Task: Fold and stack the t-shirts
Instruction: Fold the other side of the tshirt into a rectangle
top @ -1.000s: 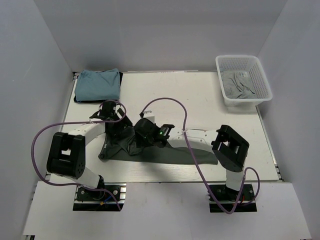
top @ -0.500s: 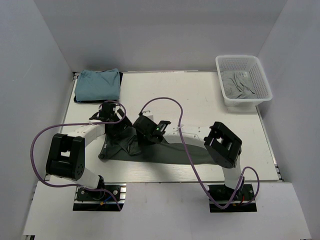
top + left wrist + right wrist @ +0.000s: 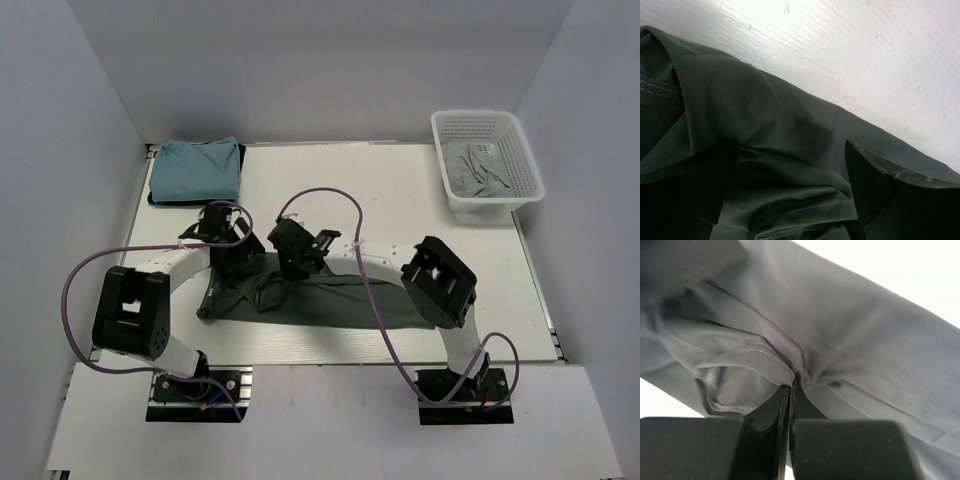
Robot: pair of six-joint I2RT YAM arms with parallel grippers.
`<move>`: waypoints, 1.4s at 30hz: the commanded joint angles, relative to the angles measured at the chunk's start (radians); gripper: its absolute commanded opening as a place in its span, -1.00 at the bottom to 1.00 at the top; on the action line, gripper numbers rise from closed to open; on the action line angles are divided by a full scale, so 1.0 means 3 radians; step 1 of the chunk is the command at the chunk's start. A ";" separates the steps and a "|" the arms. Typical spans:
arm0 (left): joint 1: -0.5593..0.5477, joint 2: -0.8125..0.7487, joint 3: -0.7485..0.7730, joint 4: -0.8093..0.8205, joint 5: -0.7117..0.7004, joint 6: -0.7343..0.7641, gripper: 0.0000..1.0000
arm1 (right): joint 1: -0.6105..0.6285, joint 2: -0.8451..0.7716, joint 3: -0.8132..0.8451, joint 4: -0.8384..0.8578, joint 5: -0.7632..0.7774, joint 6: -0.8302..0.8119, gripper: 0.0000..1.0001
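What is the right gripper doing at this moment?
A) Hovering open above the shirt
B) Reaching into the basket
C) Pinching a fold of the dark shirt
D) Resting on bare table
C: the right wrist view shows the right gripper with its fingers closed together on a seamed fold of the dark grey-green t-shirt.

From above the near edge, the top camera covers the whole table [image 3: 400, 190]; both wrist cameras look closely down at the dark t-shirt [image 3: 340, 305], seen in all three.
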 commanded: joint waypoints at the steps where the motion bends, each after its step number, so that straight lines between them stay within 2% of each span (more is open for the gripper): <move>1: 0.0007 0.0117 0.0016 -0.0224 -0.0090 0.0064 1.00 | 0.0028 -0.0238 -0.0218 -0.0047 -0.0013 -0.0035 -1.00; 12: 0.0038 0.0224 0.0077 -0.0290 -0.0249 0.0064 1.00 | 0.0048 -0.0627 -0.0852 0.0146 -0.0202 -0.0229 -1.00; 13: 0.0038 0.0224 0.0077 -0.0290 -0.0249 0.0064 1.00 | 0.0049 -0.0632 -0.0893 0.0162 -0.0283 -0.0240 -0.91; 14: 0.0038 0.0224 0.0077 -0.0290 -0.0249 0.0064 1.00 | 0.0054 -0.0637 -0.0909 0.0183 -0.0304 -0.0306 -0.53; 16: 0.0038 0.0224 0.0077 -0.0321 -0.0249 0.0064 1.00 | 0.0084 -0.0678 -0.0899 0.0264 -0.0446 -0.0454 -0.38; 21: 0.0038 0.0132 0.0077 -0.0352 -0.0249 0.0064 1.00 | 0.0151 -0.1010 -0.0959 0.0500 -0.0606 -0.0817 -0.36; 25: 0.0038 0.0055 0.0077 -0.0352 -0.0213 0.0064 1.00 | 0.0115 -0.1164 -0.1073 0.0918 -0.0800 -0.0899 -0.15; 28: 0.0038 0.0025 0.0077 -0.0388 -0.0213 0.0064 1.00 | 0.0110 -0.1006 -0.0793 0.0945 -0.0780 -0.1012 -0.07; 29: 0.0038 -0.0006 0.0077 -0.0388 -0.0213 0.0064 1.00 | 0.0100 -0.0904 -0.0735 0.0960 -0.0861 -0.1047 -0.01; 35: 0.0038 -0.0006 0.0047 -0.0388 -0.0172 0.0064 1.00 | 0.0084 -0.0474 -0.0464 0.1271 -0.1321 -0.1007 0.06; 37: 0.0038 -0.0006 0.0046 -0.0388 -0.0172 0.0094 1.00 | 0.0038 -0.0403 -0.0413 0.1282 -0.1368 -0.1002 0.20; 38: 0.0038 -0.0006 0.0046 -0.0388 -0.0172 0.0094 1.00 | 0.0018 -0.0382 -0.0398 0.1282 -0.1358 -0.1007 0.20; 39: 0.0038 -0.0006 0.0046 -0.0388 -0.0172 0.0094 1.00 | -0.0033 -0.0367 -0.0367 0.1277 -0.1383 -0.0987 0.37; 42: 0.0038 -0.0006 0.0046 -0.0388 -0.0141 0.0094 1.00 | -0.0125 -0.0280 -0.0372 0.1252 -0.1623 -0.0966 0.40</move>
